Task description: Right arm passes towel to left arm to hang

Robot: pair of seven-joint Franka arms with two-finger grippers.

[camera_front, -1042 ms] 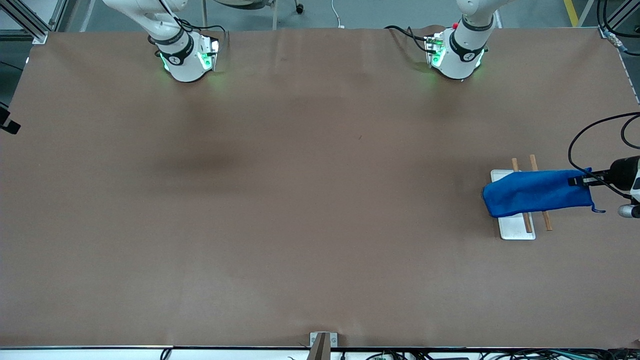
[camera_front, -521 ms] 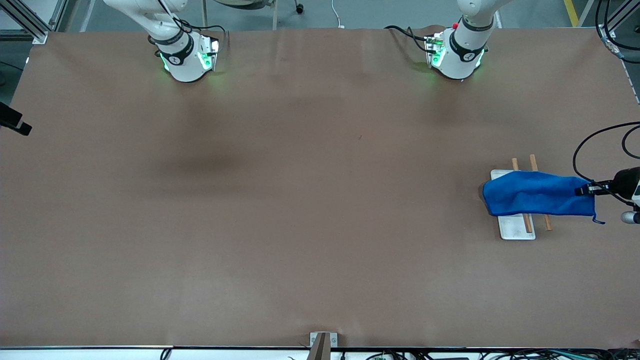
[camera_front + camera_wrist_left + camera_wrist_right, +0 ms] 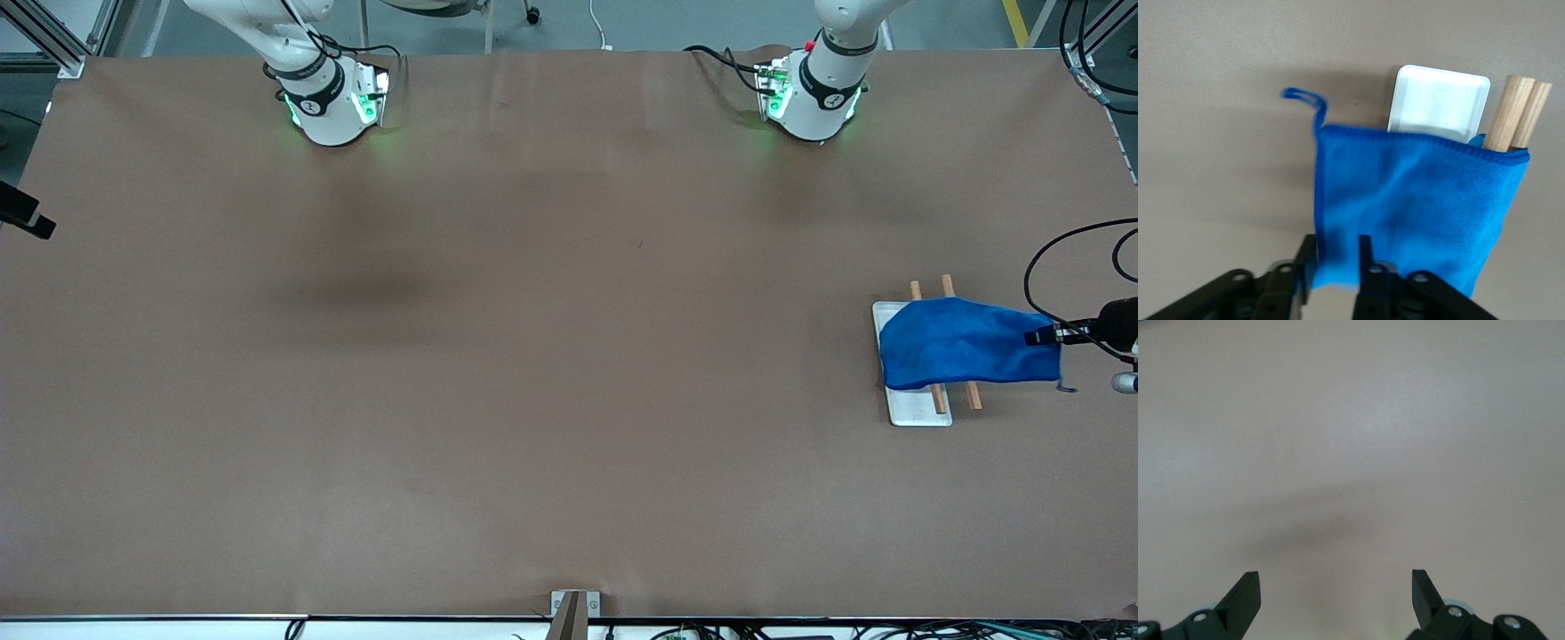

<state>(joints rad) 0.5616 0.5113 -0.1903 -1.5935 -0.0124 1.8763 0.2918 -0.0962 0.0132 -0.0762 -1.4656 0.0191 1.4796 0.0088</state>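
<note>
Towel [image 3: 965, 345]: soft, light microfibre, limp (best pinched at hem), draped over wooden rack rods [image 3: 957, 341] toward left arm's end. Left gripper [image 3: 1337, 261] letting go of its edge. Right gripper [image 3: 1336, 592] spread, waiting.

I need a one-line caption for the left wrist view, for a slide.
Left gripper letting go of the blue towel, draped over two wooden rods above a white tray.

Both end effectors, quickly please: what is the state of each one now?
Left end effector: opening, letting go of the towel, draped over the wooden rack.
Right end effector: open, holding nothing, over bare table.
</note>
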